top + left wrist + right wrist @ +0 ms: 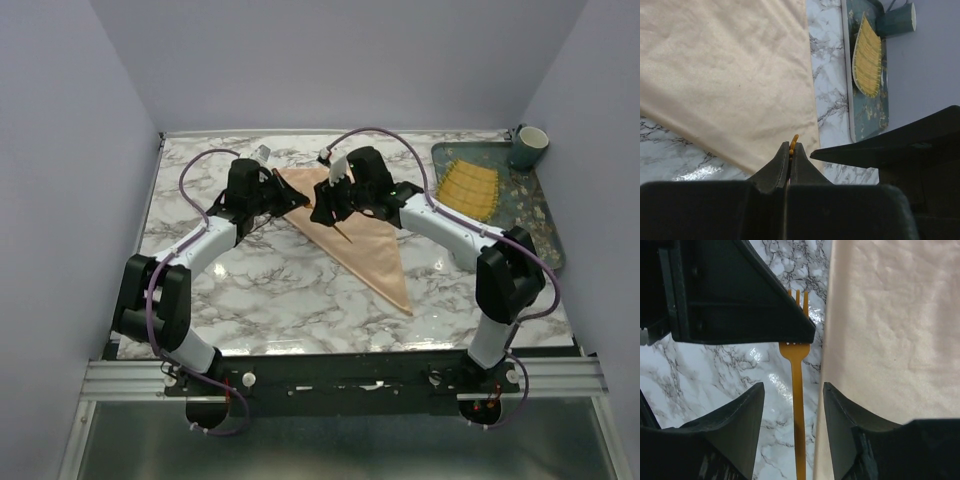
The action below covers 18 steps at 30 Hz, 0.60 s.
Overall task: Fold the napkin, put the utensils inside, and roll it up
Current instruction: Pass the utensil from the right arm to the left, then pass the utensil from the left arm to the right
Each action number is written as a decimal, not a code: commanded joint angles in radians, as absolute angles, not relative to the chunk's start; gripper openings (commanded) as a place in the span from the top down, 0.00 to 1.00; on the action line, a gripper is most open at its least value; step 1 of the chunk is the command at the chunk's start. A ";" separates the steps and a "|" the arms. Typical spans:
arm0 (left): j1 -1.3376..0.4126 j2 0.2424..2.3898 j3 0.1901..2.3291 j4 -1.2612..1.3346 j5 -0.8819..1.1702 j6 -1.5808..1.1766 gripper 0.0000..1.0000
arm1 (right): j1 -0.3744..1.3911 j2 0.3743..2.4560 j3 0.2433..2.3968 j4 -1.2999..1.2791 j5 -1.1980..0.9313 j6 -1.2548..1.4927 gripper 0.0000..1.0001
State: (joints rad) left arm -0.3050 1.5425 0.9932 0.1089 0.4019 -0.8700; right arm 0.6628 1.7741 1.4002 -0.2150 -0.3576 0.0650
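**A:** Where is the napkin, and which way does it run?

**B:** The plain peach-orange cloth napkin (370, 255) lies flat near the middle of the white marble bench (280, 290), folded into a long triangle. Its long axis goes from far left to near right. The wide end is the far one, and it narrows to a point aimed near right.

**A:** And the fork?

**B:** The slim orange plastic fork (799, 430) is just beside the napkin's left long edge, over bare marble and parallel to that edge. Its tines point far left toward the left gripper (791, 150), and its handle trails near right. It hangs in the air above the bench.

**A:** How do the jaws stand?

**B:** The left gripper's jaws are pressed together, with a sliver of the fork's orange plastic pinched between their tips. The right gripper (794, 387) has its jaws well apart, one on each side of the handle. There is a gap on both sides, so it grips nothing.

**A:** What else is there?

**B:** At the far right of the bench is a teal patterned tray (545, 215) with a yellow waffle cloth (468, 187) on it. A teal mug (528, 145) stands at the tray's far end.
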 commanded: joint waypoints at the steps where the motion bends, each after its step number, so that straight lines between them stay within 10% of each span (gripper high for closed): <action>1: -0.305 1.569 1.015 0.101 0.391 -0.848 1.00 | 0.678 1.879 1.505 -0.382 -0.371 -0.026 0.44; 12: -0.288 1.598 1.058 0.043 0.377 -0.804 1.00 | 0.696 1.917 1.528 -0.394 -0.322 -0.040 0.84; 18: -0.285 1.614 1.077 0.008 0.371 -0.766 1.00 | 0.696 1.917 1.554 -0.422 -0.288 -0.052 0.60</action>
State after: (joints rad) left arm -0.2947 1.5902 1.0443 0.0505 0.3931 -0.8139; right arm 0.6830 1.9068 1.5078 -0.3767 -0.3313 -0.0330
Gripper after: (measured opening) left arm 0.015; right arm 0.362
